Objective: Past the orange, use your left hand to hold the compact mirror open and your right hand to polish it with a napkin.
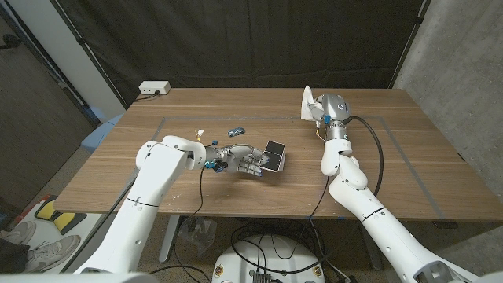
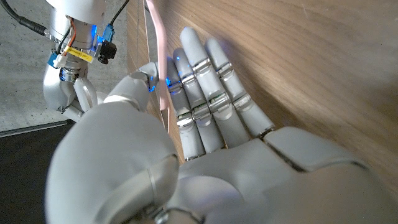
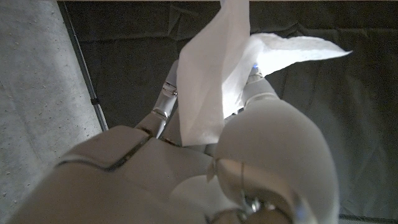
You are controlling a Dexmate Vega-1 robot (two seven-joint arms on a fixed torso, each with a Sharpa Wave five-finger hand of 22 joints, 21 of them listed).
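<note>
Head view shows the left hand point(image 1: 240, 159) near the middle of the wooden table point(image 1: 409, 157). Its thumb and fingers pinch the edge of the compact mirror point(image 1: 274, 153), which is open. The dark lid stands up, tilted, at the fingertips. The left wrist view shows the same hand point(image 2: 205, 149) close up, with its long fingers point(image 2: 214, 93) held above the wood and a thin pink edge of the compact mirror point(image 2: 160, 74) pressed between the thumb and the fingers.

The right hand point(image 1: 326, 108) is up near the far side of the table, well apart from the mirror. It holds a white napkin point(image 1: 308, 102), which sticks up from it. In the right wrist view, the right hand point(image 3: 186, 162) pinches the napkin point(image 3: 217, 74), and the loose paper fans out over the fingers.

A small blue and dark thing point(image 1: 236, 130) lies on the table beyond the left hand; it is too small to tell what it is. A white power strip point(image 1: 155, 89) sits at the far left corner of the table.
</note>
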